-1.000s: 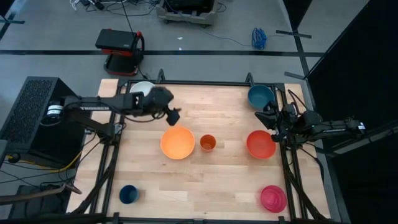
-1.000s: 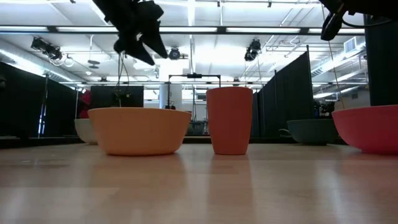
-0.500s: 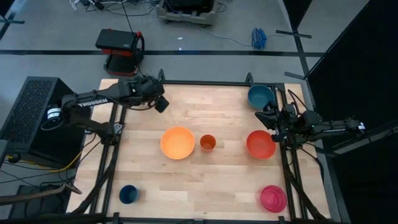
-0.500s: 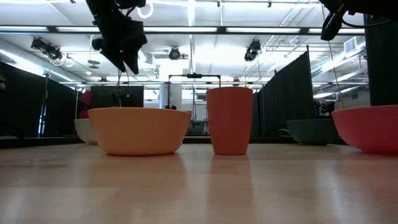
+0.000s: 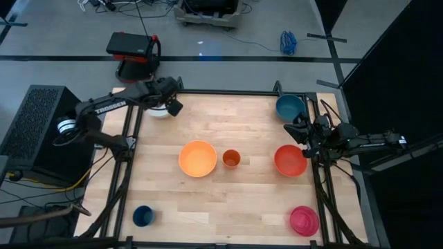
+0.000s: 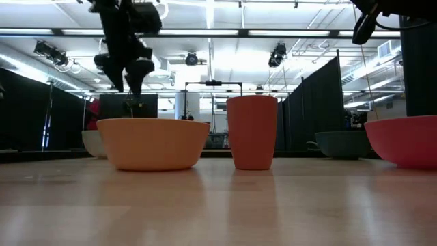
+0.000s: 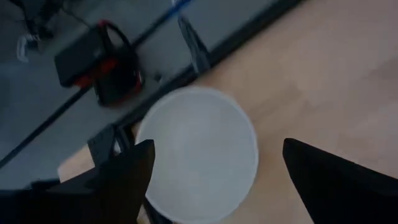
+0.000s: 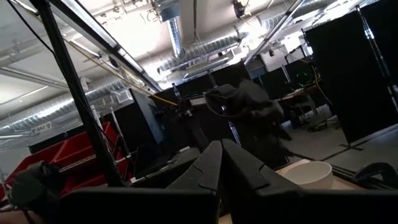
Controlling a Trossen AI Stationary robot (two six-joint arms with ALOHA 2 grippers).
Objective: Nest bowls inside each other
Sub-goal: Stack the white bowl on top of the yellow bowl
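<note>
The white bowl point(image 7: 196, 152) stands on its base at the table's far left corner, with a sliver showing under the arm point(image 5: 158, 113). My left gripper point(image 7: 217, 146) hovers above it, open, tipped downward, its fingers apart over the bowl's rim and touching nothing. The orange bowl point(image 5: 197, 158), red-orange bowl point(image 5: 290, 160), teal bowl point(image 5: 290, 107) and magenta bowl point(image 5: 304, 220) each stand alone on the table. My right gripper point(image 8: 221, 163) is shut and empty, raised at the right edge point(image 5: 299, 131) between the teal and red-orange bowls.
A small orange cup point(image 5: 231, 158) stands right of the orange bowl. A dark blue cup point(image 5: 142, 216) sits near the front left corner. The black frame rail point(image 5: 221, 91) runs along the table's far edge, close behind the white bowl.
My left gripper has swung from above the orange bowl's far rim toward the table's far left corner. It has tipped more steeply downward and now hangs over the white bowl. No bowl has moved.
</note>
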